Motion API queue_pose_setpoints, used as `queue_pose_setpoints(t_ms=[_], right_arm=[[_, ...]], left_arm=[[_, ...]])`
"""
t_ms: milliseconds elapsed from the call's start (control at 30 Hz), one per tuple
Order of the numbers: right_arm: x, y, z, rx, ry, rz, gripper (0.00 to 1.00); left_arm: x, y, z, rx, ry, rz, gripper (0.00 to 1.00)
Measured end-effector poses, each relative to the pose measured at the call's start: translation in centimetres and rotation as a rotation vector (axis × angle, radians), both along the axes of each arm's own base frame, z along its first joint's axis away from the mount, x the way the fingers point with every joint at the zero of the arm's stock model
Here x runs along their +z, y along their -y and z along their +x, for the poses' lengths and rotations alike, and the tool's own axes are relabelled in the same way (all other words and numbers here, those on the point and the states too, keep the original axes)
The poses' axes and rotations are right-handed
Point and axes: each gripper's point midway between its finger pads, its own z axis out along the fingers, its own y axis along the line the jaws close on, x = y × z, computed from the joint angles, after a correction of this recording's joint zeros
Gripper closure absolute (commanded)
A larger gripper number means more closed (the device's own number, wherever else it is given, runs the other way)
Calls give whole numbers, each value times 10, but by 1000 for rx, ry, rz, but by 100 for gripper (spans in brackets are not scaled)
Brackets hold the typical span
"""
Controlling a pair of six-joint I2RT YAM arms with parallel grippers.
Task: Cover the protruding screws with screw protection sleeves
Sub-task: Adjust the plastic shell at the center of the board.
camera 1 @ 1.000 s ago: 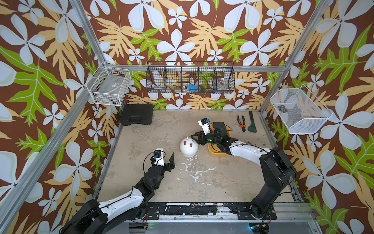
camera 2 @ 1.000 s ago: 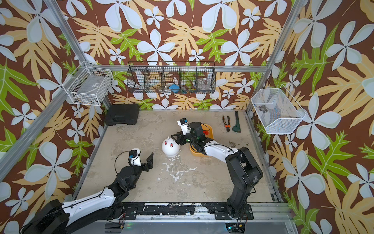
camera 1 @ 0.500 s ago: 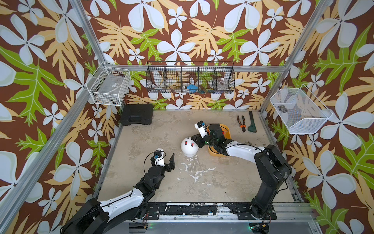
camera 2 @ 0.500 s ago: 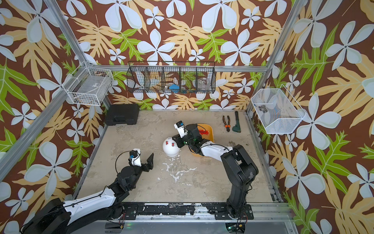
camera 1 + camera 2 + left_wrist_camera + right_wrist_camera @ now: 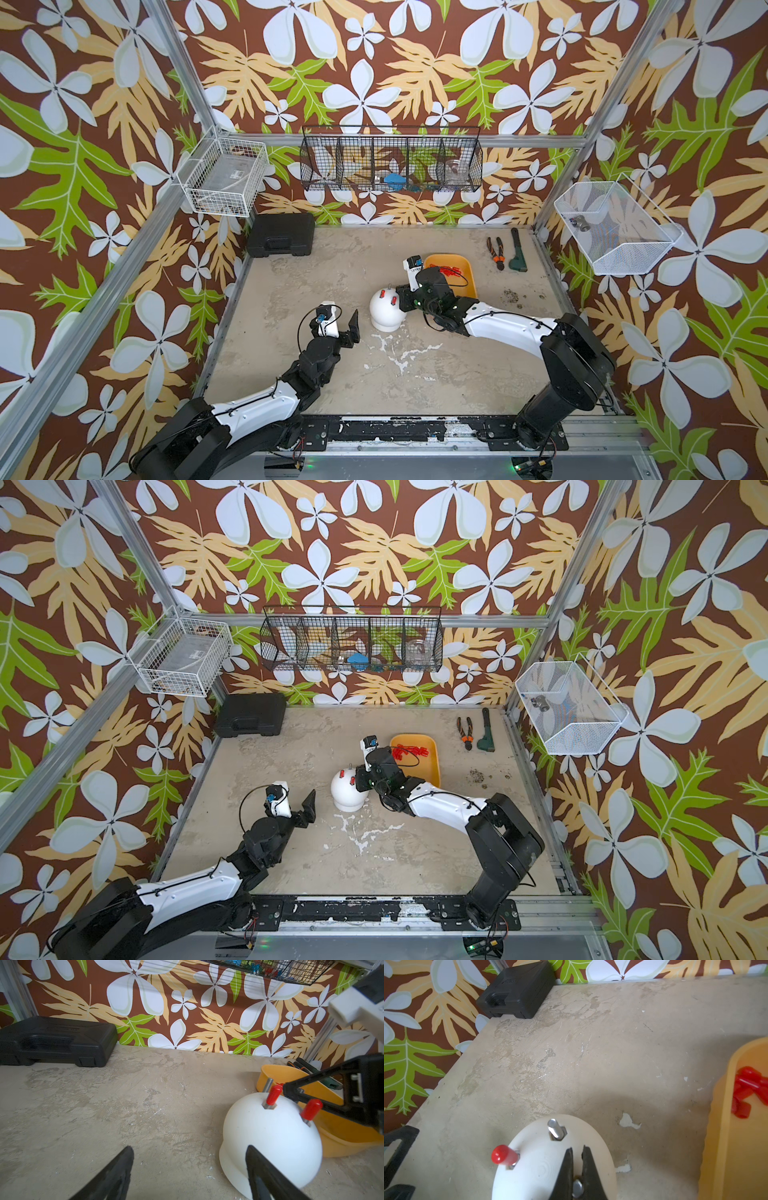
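The white dome point(image 5: 386, 313) stands mid-table with the protruding screws on top. Two carry red screw protection sleeves point(image 5: 273, 1094) point(image 5: 311, 1109); one bare screw point(image 5: 555, 1128) stands behind them. My right gripper point(image 5: 577, 1149) lies over the dome's top, shut, its tips point(image 5: 400, 297) beside the sleeved screws. A grey metal tip point(image 5: 577, 1188) shows in the slit between its fingers; I cannot tell whether it is clamped. More sleeves point(image 5: 749, 1091) lie in the orange tray point(image 5: 451, 256). My left gripper point(image 5: 189, 1148) is open and empty, raised beside the dome point(image 5: 347, 796).
A black case point(image 5: 280, 240) sits at the back left corner. Orange-handled pliers point(image 5: 495, 253) and a green-handled tool point(image 5: 517, 258) lie at the back right. Wire baskets hang on the walls. White flecks mark the table in front of the dome.
My right gripper has shifted slightly and come down a little at the dome's top and its jaws have closed. The left arm has stayed put.
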Motion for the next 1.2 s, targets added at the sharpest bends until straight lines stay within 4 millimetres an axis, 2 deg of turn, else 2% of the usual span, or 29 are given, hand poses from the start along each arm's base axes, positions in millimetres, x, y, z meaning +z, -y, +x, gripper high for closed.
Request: queue_pose_setpoints(t_ms=[167, 300, 400, 500, 633, 767, 933, 1000, 1067, 1100, 1133, 1167, 1200], right_arm=[[5, 17, 5, -242, -2, -56, 100], [15, 16, 19, -404, 15, -105, 100], [11, 13, 27, -484, 14, -120, 100], [1, 16, 21, -547, 8, -149, 100], [0, 13, 9, -592, 45, -193, 100], [-2, 0, 8, -617, 75, -193, 100], [-11, 2, 11, -651, 96, -231, 100], [-11, 1, 11, -653, 100, -234, 85], [-9, 0, 12, -651, 106, -232, 58], [-6, -3, 13, -641, 111, -228, 42], [-1, -6, 13, -623, 117, -223, 16], [5, -8, 13, -605, 124, -213, 2], [11, -10, 12, -591, 132, -202, 2]], left_arm=[[6, -8, 0, 47, 14, -30, 15], [9, -18, -1, 94, 17, -50, 15], [9, -24, -3, 121, 22, -52, 15], [5, -28, -4, 136, 15, -43, 15], [5, -31, -4, 153, 15, -39, 15], [3, -31, -4, 159, 10, -33, 15], [1, -33, -5, 163, 6, -29, 15], [0, -34, -5, 167, 5, -27, 15], [0, -34, -5, 170, 5, -27, 15], [0, -34, -5, 170, 6, -27, 15], [0, -34, -5, 170, 5, -26, 15], [-1, -34, -5, 170, 4, -24, 15], [-2, -34, -5, 169, 2, -23, 15]])
